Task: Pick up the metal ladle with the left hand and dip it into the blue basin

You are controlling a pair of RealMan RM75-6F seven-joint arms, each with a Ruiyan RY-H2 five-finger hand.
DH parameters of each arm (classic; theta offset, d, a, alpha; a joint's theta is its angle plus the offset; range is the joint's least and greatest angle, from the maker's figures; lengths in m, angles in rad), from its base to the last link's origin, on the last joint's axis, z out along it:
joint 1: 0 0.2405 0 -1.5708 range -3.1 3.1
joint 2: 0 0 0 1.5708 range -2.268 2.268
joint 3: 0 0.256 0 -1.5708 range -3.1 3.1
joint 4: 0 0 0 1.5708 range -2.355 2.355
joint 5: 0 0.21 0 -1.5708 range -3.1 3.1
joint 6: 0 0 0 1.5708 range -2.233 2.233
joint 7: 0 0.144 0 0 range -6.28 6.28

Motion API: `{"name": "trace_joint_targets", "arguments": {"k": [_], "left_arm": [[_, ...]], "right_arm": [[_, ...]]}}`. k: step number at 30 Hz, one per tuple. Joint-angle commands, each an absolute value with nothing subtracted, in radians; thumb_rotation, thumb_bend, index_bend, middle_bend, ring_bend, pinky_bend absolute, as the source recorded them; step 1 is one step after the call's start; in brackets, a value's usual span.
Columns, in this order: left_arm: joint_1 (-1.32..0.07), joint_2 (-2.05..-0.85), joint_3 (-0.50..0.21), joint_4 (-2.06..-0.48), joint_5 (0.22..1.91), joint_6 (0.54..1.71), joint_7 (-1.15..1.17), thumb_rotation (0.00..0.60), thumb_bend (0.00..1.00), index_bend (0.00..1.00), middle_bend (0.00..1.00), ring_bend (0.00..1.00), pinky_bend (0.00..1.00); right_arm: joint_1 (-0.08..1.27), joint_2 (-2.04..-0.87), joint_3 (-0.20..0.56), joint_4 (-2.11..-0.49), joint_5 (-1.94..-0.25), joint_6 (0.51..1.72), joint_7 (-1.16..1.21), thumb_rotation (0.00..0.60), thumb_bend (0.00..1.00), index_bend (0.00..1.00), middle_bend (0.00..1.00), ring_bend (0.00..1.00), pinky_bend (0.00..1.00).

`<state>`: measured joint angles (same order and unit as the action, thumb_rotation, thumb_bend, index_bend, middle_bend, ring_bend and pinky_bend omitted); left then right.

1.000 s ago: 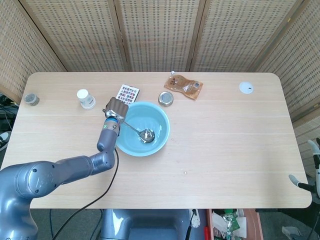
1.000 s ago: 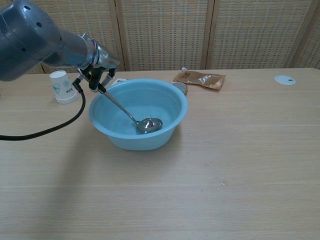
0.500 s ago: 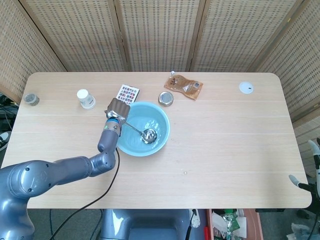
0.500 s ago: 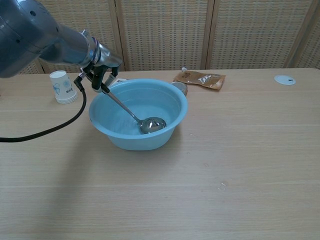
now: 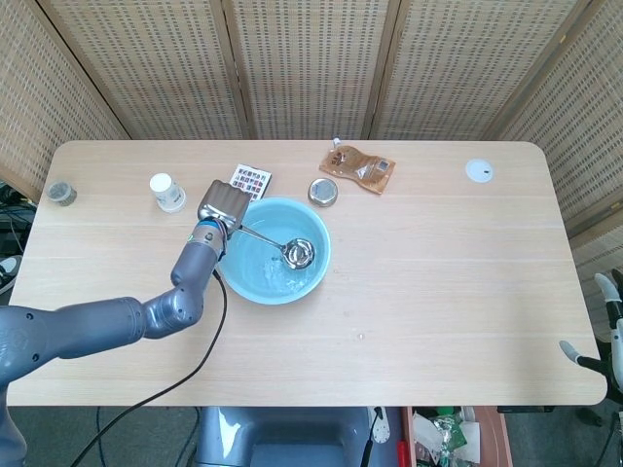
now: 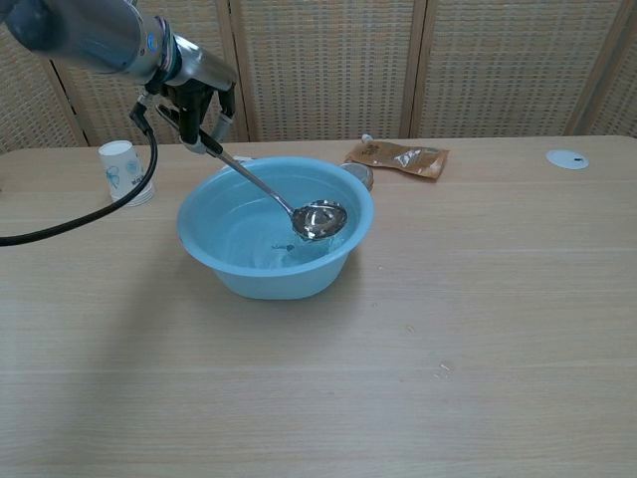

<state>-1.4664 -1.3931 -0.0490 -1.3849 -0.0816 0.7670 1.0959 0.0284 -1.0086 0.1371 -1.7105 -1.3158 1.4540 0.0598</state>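
Observation:
The blue basin (image 5: 256,282) (image 6: 214,249) stands left of the table's middle and holds water. My left hand (image 5: 221,204) (image 6: 189,95) grips the handle of the metal ladle (image 5: 298,253) (image 6: 318,218) above the basin's left rim. The ladle slants down to the right, its bowl raised over the water inside the basin, near the right wall. The right hand shows only as a sliver at the head view's right edge (image 5: 611,331), off the table; its fingers cannot be made out.
A white paper cup (image 5: 167,192) (image 6: 120,171) stands left of the basin. Behind the basin lie a patterned card (image 5: 250,180), a small metal tin (image 5: 323,192) and a brown pouch (image 5: 358,167) (image 6: 398,156). A white disc (image 5: 478,171) (image 6: 567,158) sits far right, a small jar (image 5: 61,193) far left.
My left hand has risen and lifted the ladle; its bowl has come up off the basin's bottom and shifted right, now hanging above the water.

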Motion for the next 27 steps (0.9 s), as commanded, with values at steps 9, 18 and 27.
{"name": "trace_joint_targets", "arguments": {"k": [9, 18, 27], "left_arm": [[-1.479, -1.315, -0.058, -1.445, -0.108, 0.737, 1.042, 0.600, 0.71, 1.00, 1.00, 1.00, 1.00], [-1.540, -1.265, -0.019, -1.488, -0.245, 0.736, 1.091, 0.600, 0.71, 1.00, 1.00, 1.00, 1.00], [-1.597, -1.213, 0.006, -1.526, -0.385, 0.737, 1.145, 0.600, 0.71, 1.00, 1.00, 1.00, 1.00]], "right_arm": [[0.027, -1.008, 0.137, -1.714, -1.316, 1.457, 0.058, 0.600, 0.00, 0.00, 0.00, 0.00, 0.00], [0.026, -1.008, 0.136, -1.713, -1.321, 1.460, 0.060, 0.600, 0.00, 0.00, 0.00, 0.00, 0.00], [0.026, -1.011, 0.135, -1.715, -1.321, 1.461, 0.050, 0.600, 0.00, 0.00, 0.00, 0.00, 0.00]]}}
